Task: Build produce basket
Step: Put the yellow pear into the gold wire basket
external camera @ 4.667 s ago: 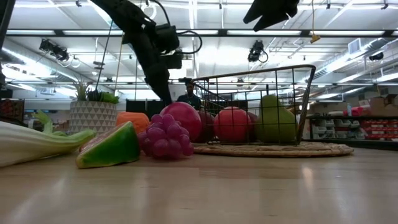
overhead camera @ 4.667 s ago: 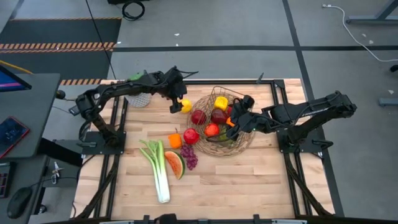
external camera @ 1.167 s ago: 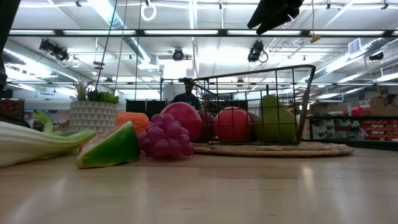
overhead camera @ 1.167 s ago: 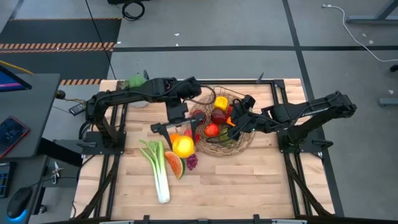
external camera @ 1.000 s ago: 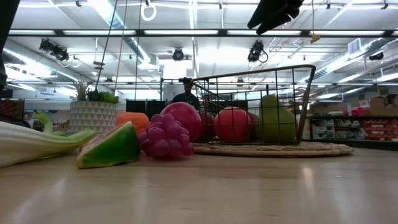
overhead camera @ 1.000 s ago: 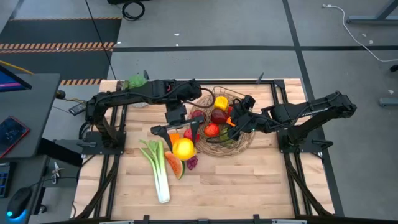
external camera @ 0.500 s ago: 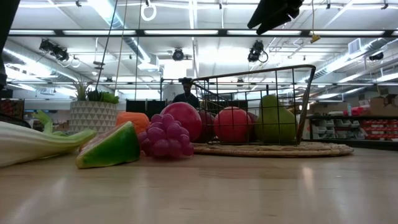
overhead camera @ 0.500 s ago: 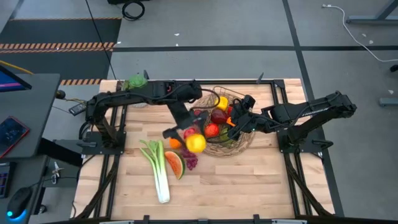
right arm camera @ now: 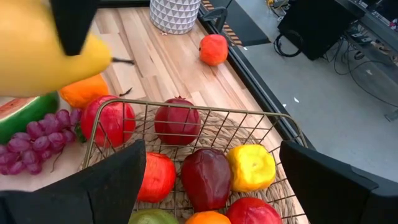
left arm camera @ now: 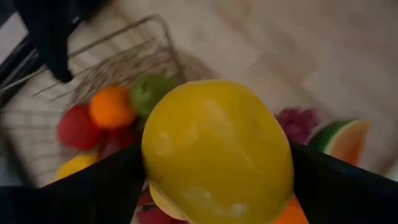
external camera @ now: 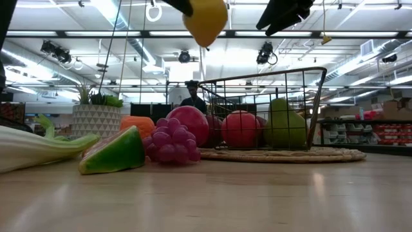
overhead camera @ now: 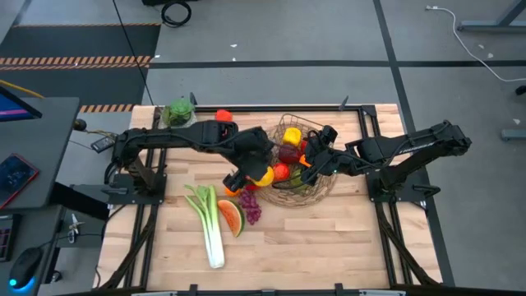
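Observation:
My left gripper (overhead camera: 253, 174) is shut on a yellow pear (overhead camera: 263, 175), held in the air beside the brown wire basket's (overhead camera: 322, 187) left rim. In the low view the pear (external camera: 206, 19) hangs high above the table. The basket holds red apples, an orange, a green pear (external camera: 283, 125) and a yellow fruit (right arm camera: 252, 167). A leek (overhead camera: 210, 230), a watermelon slice (overhead camera: 233, 217), grapes (overhead camera: 251, 207) and an orange (overhead camera: 229, 189) lie on the table left of the basket. My right gripper (right arm camera: 211, 186) hovers open over the basket. My left gripper pinches the pear between its two fingers, one finger (left arm camera: 81, 186) on each of two opposite sides (left arm camera: 155, 155). The fingers slant down from the table's left side. The pear is lifted clear, well above the table and the basket's rim.
A white patterned pot with a green plant (overhead camera: 179, 112) stands at the far left corner. A red-orange fruit (right arm camera: 213, 48) lies near the far edge. A red apple (right arm camera: 107, 121) rests against the basket's outer wall. Bare wood stretches along the near edge (overhead camera: 329, 238).
My left gripper has carried the pear from above the orange and the watermelon slice toward the table's right and far edges, up to the basket's left rim. Its wrist has rolled along the way. The pear has come into the low view's top.

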### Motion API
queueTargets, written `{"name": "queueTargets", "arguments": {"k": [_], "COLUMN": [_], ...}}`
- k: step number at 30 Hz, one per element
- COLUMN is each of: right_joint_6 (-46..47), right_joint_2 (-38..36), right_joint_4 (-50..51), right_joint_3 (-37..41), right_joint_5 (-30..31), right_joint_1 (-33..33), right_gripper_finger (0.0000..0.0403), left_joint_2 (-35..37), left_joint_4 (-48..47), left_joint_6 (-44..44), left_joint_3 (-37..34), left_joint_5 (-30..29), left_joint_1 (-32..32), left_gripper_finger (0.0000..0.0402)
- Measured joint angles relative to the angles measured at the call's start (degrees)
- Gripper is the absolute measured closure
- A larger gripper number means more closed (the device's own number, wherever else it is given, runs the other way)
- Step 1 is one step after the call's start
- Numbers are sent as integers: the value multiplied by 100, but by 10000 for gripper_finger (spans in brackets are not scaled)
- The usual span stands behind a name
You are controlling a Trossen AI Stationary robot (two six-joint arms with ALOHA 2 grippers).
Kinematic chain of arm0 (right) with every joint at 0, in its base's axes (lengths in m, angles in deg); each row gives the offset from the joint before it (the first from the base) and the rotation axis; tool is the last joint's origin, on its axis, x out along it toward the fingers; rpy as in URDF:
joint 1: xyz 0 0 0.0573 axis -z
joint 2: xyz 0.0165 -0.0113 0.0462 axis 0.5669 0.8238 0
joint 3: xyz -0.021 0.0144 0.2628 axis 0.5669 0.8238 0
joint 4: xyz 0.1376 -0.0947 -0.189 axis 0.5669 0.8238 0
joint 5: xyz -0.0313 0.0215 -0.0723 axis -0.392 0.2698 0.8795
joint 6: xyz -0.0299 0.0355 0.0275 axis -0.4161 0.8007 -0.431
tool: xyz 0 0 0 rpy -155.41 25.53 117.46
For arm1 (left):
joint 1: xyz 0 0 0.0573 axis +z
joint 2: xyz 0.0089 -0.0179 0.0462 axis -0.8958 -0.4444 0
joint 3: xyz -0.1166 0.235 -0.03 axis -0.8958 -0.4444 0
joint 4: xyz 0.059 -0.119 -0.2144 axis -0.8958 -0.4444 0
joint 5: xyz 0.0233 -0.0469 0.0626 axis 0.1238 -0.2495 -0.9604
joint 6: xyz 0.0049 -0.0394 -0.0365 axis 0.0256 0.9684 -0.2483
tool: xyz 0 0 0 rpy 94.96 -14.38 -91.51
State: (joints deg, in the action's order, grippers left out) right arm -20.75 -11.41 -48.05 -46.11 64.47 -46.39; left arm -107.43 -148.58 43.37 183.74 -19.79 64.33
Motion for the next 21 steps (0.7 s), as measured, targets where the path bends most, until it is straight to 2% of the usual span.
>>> {"name": "queueTargets", "arguments": {"k": [3, 7, 15, 21], "right_joint_6": [7, 17, 0, 0], "right_joint_2": [0, -1, -1, 0], "right_joint_4": [0, 1, 2, 4], "right_joint_3": [0, 0, 2, 0], "right_joint_5": [-2, -2, -2, -2], "right_joint_1": [0, 0, -2, 0], "right_gripper_finger": [30, 30, 30, 30], "left_joint_2": [0, 0, 0, 0], "left_joint_4": [10, 138, 742, 1011], "left_joint_6": [-105, -965, -3655, -5687], "left_joint_3": [0, 0, 0, 2], "left_joint_5": [-650, -1500, -2917, -3277], "left_joint_1": [-224, -484, -740, -728], "left_gripper_finger": [49, 49, 49, 49]}}
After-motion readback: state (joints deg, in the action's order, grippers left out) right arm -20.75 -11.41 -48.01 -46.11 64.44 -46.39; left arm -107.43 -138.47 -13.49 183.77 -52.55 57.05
